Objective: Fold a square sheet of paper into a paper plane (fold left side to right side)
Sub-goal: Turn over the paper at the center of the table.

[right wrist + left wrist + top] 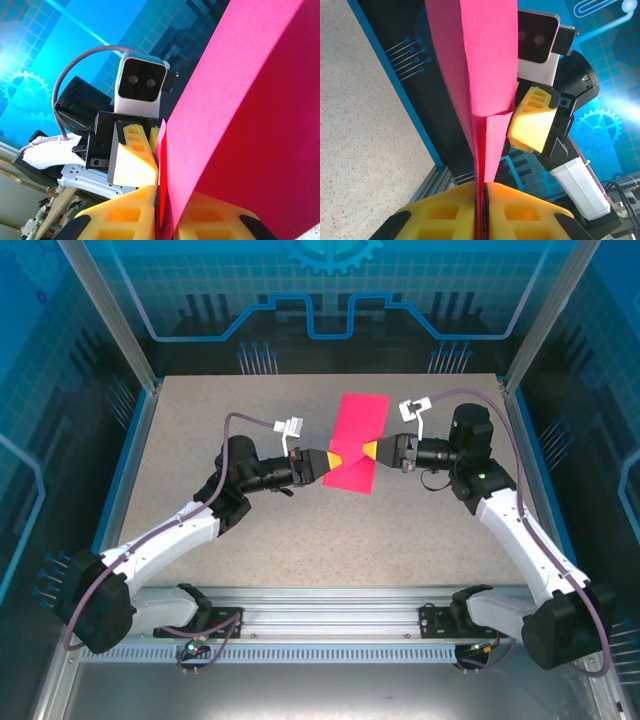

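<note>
pinching from the left, the left gripper (328,463) has its yellow fingers (445,215) pressed together on the near left edge of the pink sheet of paper (358,435), with only the thin paper between the pads in the left wrist view. opposite it, the right gripper (369,450) is squeezed shut on the right edge of the same sheet, its two pads meeting on the paper at the bottom of the right wrist view. the two sets of fingertips point at each other, close together, with a narrow strip of pink between them and a darker crease showing there. outward from the grips, the sheet looks folded over on itself into a long narrow strip that runs away from the arms toward the back of the table (200,440), slightly slanted. whether it clears the speckled surface i cannot tell.
</note>
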Robot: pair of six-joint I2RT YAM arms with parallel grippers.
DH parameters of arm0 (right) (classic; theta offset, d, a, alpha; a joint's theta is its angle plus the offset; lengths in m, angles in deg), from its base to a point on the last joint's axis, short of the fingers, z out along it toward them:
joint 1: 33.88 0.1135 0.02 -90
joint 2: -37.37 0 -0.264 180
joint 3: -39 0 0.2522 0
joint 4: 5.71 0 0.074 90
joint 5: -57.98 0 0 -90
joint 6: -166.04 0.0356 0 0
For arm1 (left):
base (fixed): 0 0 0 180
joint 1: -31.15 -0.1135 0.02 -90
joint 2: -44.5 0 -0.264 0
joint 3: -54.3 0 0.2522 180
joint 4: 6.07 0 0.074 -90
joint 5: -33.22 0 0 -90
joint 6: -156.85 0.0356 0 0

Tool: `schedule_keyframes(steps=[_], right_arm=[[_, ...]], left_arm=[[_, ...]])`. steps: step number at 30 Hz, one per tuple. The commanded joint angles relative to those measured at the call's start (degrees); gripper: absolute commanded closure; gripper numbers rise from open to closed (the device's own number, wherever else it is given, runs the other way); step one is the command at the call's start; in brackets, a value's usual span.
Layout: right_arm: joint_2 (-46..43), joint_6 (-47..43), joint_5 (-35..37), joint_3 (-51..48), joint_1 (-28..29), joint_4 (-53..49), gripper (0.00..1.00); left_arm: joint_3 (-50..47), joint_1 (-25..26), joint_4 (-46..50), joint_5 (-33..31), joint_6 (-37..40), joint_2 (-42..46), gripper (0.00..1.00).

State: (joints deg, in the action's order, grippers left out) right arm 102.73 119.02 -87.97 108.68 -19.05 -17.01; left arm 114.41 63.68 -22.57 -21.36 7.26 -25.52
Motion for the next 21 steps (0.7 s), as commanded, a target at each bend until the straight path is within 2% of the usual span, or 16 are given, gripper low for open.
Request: schedule_keyframes(steps=[1, 5, 8, 12, 15, 18, 21], right_arm=[[-0.27, -1.84, 0.07, -0.41, -1.07, -2.72, 0.82], [-0.83, -5.05, 1.52, 0.10, -2.29, -8.37, 0.72], [-1.76, -11.16, 5.80, 1.90, -4.12, -18.64, 0.61], [-2.20, -22.41, 22.68, 6.44, -5.55, -38.29, 0.51], [-1.78, -24.08, 36.68, 7.25, -6.46, -46.42, 0.47], [-1.64, -23.49, 46.49, 5.64, -7.83, -49.86, 0.43], [-2.53, -22.52, 51.49, 2.52, -8.96, -49.80, 0.39]], left_arm=[[0.55, 0.17, 0.82, -0.21, 1.86, 0.50, 0.86], [0.86, 0.34, 4.92, -2.05, 4.54, 1.14, 0.91], [4.01, 2.08, 19.00, -7.94, 13.44, 2.78, 0.93], [12.84, 9.68, 44.45, -28.06, 29.00, 2.66, 0.97], [21.38, 15.73, 60.33, -44.67, 34.55, -2.73, 1.00], [30.98, 21.84, 75.19, -62.93, 35.52, -11.99, 1.00], [42.58, 26.42, 93.01, -79.64, 30.42, -24.73, 1.00]])
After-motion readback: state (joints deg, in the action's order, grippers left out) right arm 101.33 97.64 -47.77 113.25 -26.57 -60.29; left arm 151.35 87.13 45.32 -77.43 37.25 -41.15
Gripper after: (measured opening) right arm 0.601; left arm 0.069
